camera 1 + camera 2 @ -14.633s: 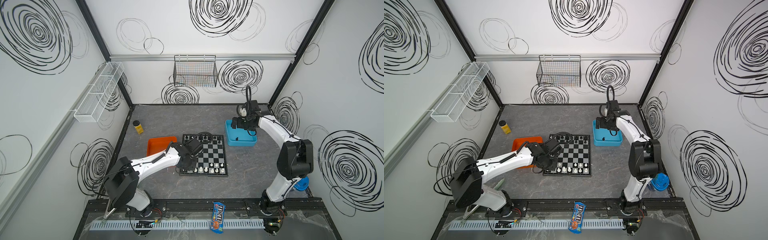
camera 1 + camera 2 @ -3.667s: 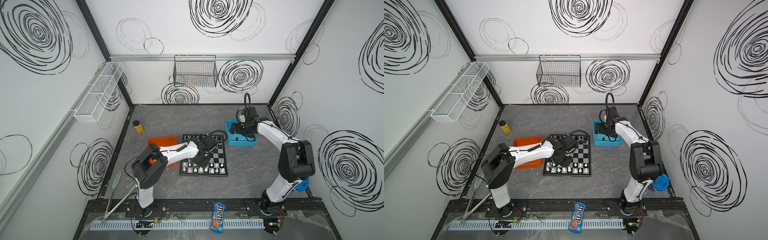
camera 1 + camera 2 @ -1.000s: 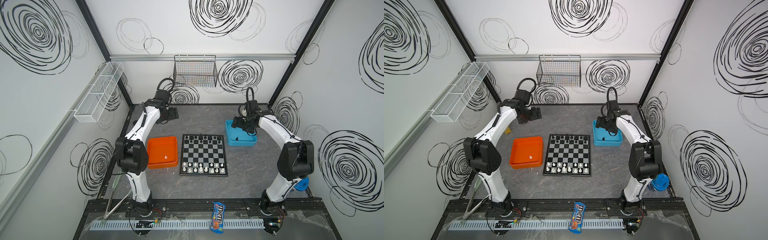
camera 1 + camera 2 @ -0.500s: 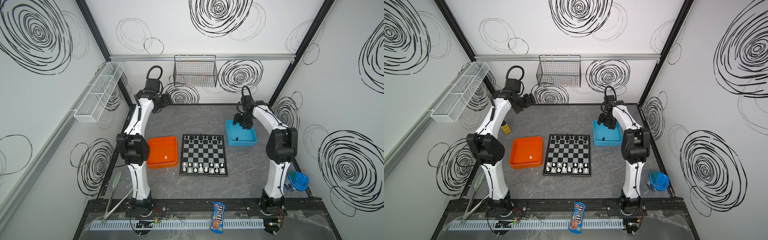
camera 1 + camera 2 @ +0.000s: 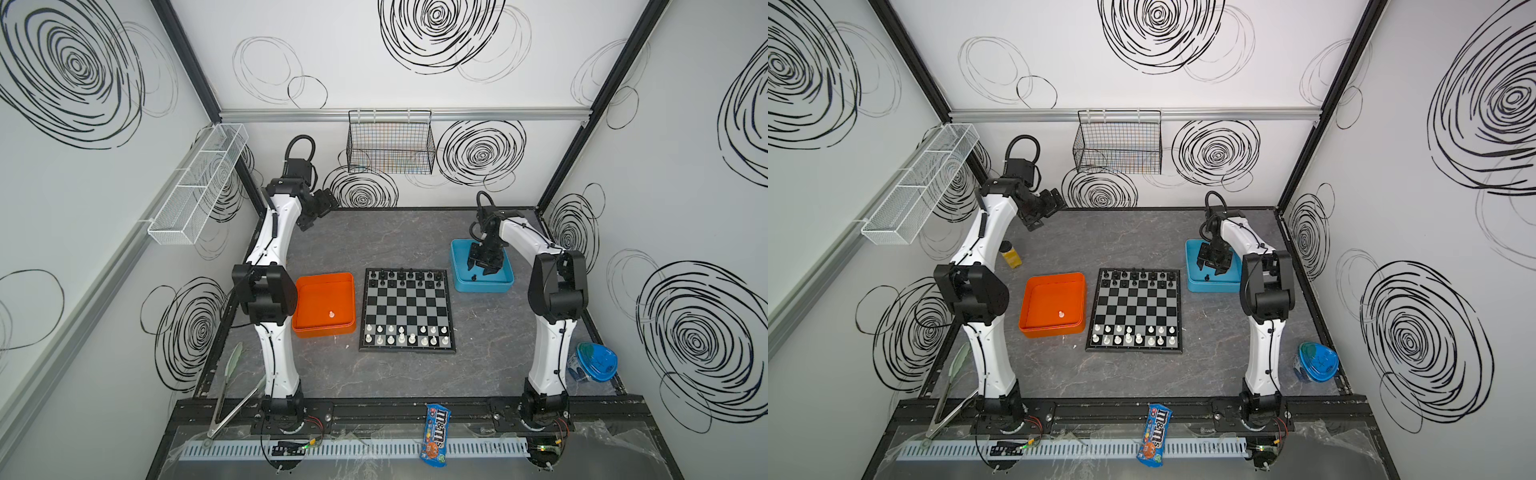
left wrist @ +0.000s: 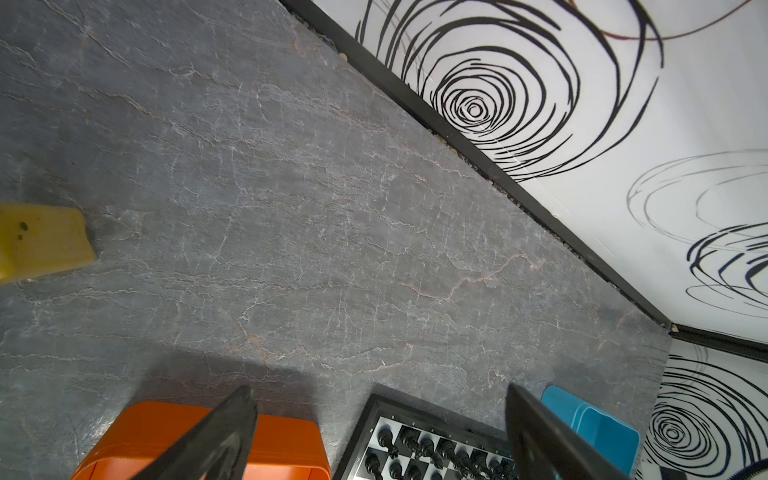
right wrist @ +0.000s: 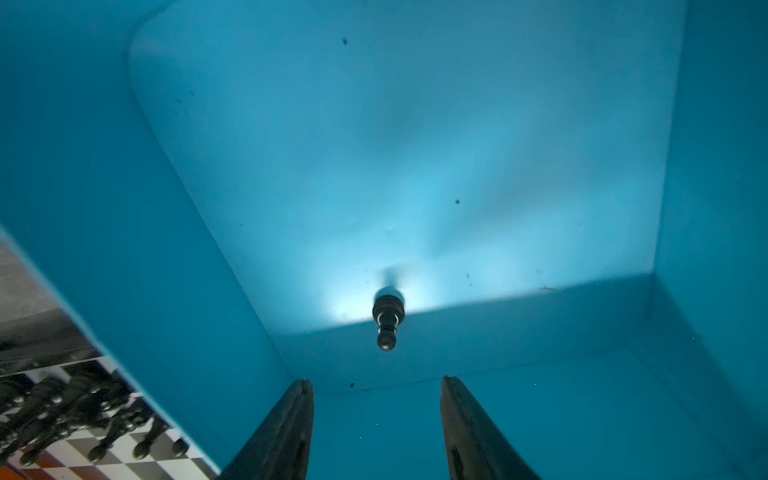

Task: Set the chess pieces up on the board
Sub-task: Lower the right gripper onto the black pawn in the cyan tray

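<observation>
1. Along the near edge of the board (image 5: 406, 307), the white men (image 5: 391, 340) stand in two rows.
2. Left of the board, the orange tray (image 5: 320, 295) holds one white pawn (image 5: 331, 314).
3. Along the board's far edge stand the black men (image 5: 411, 274). Which square is bare there is too small to tell.
4. Just right of the board's far corner, the blue tray (image 5: 482, 286) holds one black pawn (image 7: 388, 320). It seems upright and sits near a tray wall.
5. The right gripper (image 7: 376, 382) hangs inside that tray with its jaws apart and nothing between them. The pawn lies ahead of the tips, roughly in line with the gap. The step looks like picking up this pawn.
   - Ease forward and down until the stem sits midway between the jaws.
   - Keep both fingers off the wall.
   - Close below the head, so the small glossy piece cannot squirt out.
   - Lift straight up before swinging towards the board.
6. Far left of the board and raised high, the left gripper (image 5: 318, 212) is spread wide and empty. It is best kept there, clear of the carry.
</observation>
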{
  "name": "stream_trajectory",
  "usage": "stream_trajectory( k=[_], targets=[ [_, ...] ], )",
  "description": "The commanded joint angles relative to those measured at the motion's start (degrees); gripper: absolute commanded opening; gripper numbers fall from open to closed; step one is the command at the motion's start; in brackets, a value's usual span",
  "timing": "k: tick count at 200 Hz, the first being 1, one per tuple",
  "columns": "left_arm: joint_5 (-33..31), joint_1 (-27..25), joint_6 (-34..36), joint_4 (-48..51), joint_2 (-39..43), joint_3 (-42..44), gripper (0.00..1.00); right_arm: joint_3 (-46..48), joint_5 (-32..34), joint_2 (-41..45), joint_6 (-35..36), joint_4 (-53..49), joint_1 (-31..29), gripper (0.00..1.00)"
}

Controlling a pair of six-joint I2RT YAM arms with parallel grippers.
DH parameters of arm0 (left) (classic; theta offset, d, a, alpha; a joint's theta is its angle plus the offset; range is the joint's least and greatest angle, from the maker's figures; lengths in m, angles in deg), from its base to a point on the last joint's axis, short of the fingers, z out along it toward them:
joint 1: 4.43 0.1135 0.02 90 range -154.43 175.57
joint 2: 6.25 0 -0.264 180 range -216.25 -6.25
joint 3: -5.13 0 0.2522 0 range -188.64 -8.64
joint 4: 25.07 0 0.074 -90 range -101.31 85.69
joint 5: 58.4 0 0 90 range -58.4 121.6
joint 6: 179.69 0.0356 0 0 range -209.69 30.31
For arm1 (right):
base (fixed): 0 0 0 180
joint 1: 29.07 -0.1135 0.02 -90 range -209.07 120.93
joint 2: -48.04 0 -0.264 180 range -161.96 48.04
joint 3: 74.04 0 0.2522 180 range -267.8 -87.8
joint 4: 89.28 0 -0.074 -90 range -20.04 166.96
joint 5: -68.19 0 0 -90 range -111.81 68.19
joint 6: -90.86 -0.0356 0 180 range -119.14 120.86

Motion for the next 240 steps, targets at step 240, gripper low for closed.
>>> stream_trajectory(
  k=[240],
  targets=[
    [2.20, -0.12, -0.20, 2.02, -2.19, -1.37, 0.96, 0.62, 0.89, -1.98, -0.51, 1.81, -0.07, 0.38]
  ],
)
